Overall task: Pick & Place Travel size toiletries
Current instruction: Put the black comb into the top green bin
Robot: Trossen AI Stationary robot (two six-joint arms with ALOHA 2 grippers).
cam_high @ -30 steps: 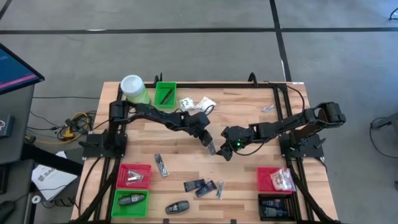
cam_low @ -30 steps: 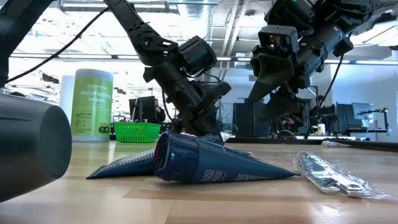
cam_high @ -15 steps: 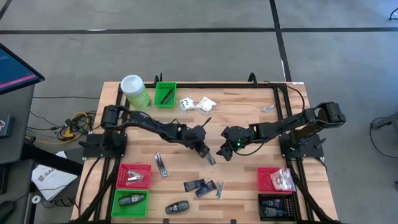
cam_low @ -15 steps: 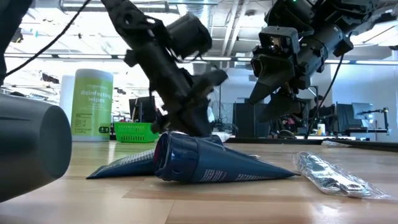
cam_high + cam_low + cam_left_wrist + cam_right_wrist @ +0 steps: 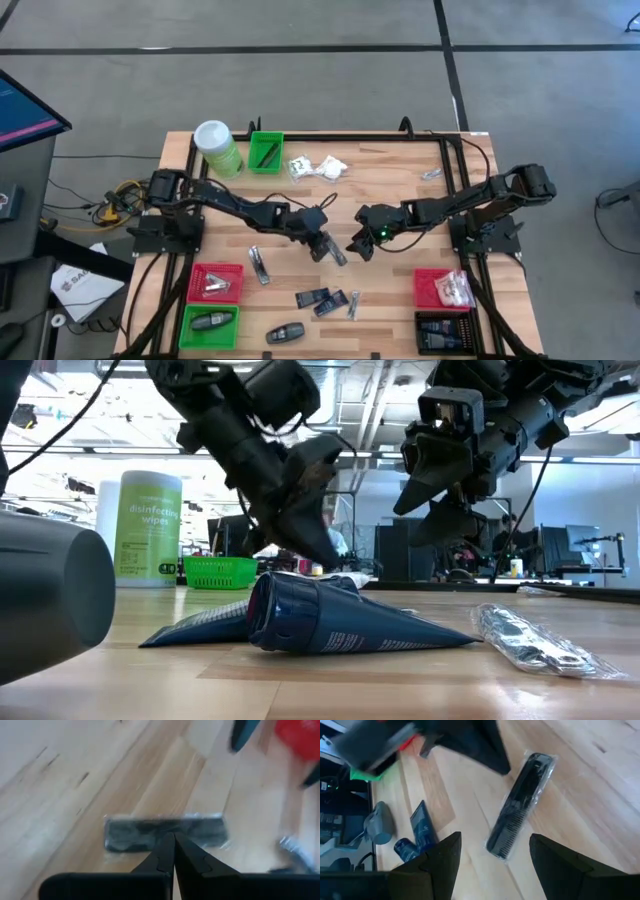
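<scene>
A: Where does the wrapped black comb (image 5: 337, 257) lie?

B: Flat on the bare wood near the table's (image 5: 390, 190) middle, in clear plastic. The left gripper (image 5: 322, 247) is just beside it with its fingers pressed together and holding nothing; the left wrist view shows the closed tips right over the comb (image 5: 165, 832).

A: And the other arm?

B: The right gripper (image 5: 354, 245) hangs close on the comb's other side, fingers spread and empty. From its wrist camera the comb (image 5: 520, 805) lies between the two fingers, with the left arm's dark bulk crowding in beside it.

A: What else sits nearby?

B: Toward the front edge, dark blue packets (image 5: 322, 299) and a slim silvery packet (image 5: 258, 266). White sachets (image 5: 318, 166) lie at the back, next to a small green bin (image 5: 266, 153) and the green wipes canister (image 5: 216, 146). Red bins (image 5: 215, 282) and a black bin (image 5: 446, 331) line the front corners. In the low view a blue tube (image 5: 340, 624) lies in the foreground, partly hiding the table behind it.
</scene>
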